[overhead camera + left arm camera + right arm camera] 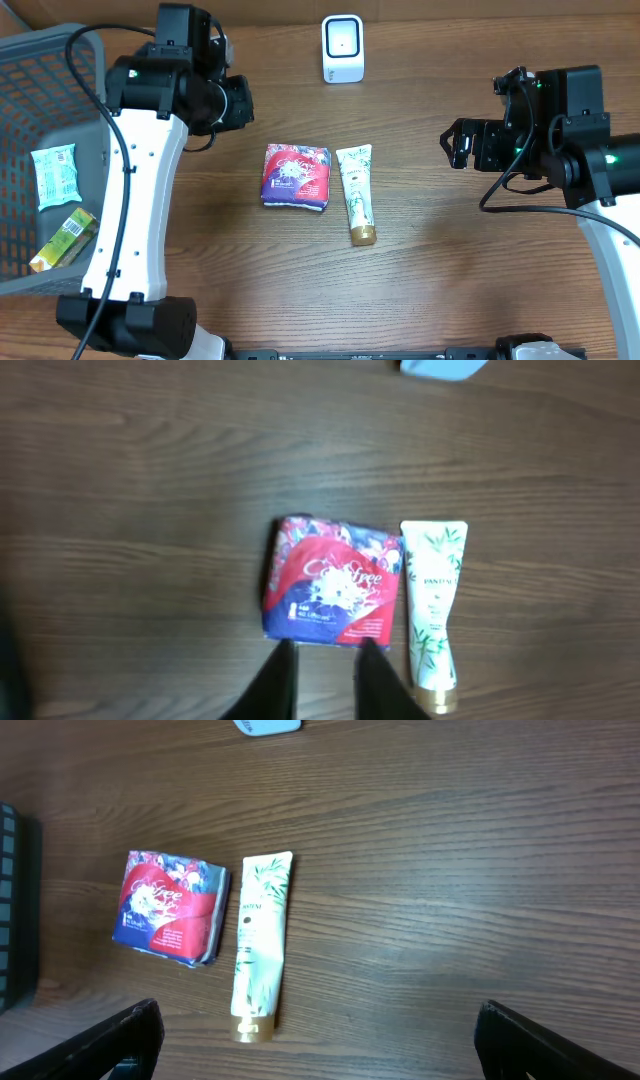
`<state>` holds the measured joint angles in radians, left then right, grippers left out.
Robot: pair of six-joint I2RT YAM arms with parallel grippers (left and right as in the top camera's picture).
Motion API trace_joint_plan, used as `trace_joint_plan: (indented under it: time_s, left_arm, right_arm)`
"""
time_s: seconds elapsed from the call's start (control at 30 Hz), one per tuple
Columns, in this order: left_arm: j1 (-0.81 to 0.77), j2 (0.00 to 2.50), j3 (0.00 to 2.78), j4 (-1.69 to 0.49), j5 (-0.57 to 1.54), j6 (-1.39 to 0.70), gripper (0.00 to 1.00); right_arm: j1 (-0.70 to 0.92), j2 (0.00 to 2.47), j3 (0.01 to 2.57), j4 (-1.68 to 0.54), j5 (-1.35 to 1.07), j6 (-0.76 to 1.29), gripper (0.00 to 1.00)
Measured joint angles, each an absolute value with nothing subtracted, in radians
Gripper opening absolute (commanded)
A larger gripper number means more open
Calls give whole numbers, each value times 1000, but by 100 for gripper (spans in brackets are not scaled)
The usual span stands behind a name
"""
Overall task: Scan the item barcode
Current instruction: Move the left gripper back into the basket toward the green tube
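two items lie side by side mid-worktop [450, 280]: pad pack [330, 585] and tube [432, 600]. our left claw [328, 672], barely parted and empty, hovers at the pack's edge; our right claw [457, 145] gapes empty. so narrow a gap may shove the pack into the tube.

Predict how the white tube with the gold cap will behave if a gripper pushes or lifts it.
The tube looks soft-walled, so it may dent when squeezed. Its flat crimped end probably stops rolling. Lying flat, it should not tip.
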<state>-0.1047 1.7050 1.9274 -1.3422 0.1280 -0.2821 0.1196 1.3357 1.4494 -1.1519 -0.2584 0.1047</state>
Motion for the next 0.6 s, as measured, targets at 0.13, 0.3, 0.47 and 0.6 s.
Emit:
trace_joint_plan:
  time_s: [0.13, 0.3, 0.47, 0.6]
  left_arm:
    - [-94, 1705, 2096, -1410, 94, -274, 88]
    - [-27, 1677, 2290, -1489, 53, -245, 99]
    - [82, 1638, 2337, -1585, 34, -169, 100]
    - [192, 1638, 2338, -1662, 30, -150, 99]
  right_arm:
    - [120, 1336, 1449, -1152, -258, 104, 100]
    - [120, 1336, 1449, -1151, -258, 105, 100]
    - [120, 1336, 1449, -1152, -258, 105, 100]
    - [120, 1336, 1449, -1152, -259, 105, 100]
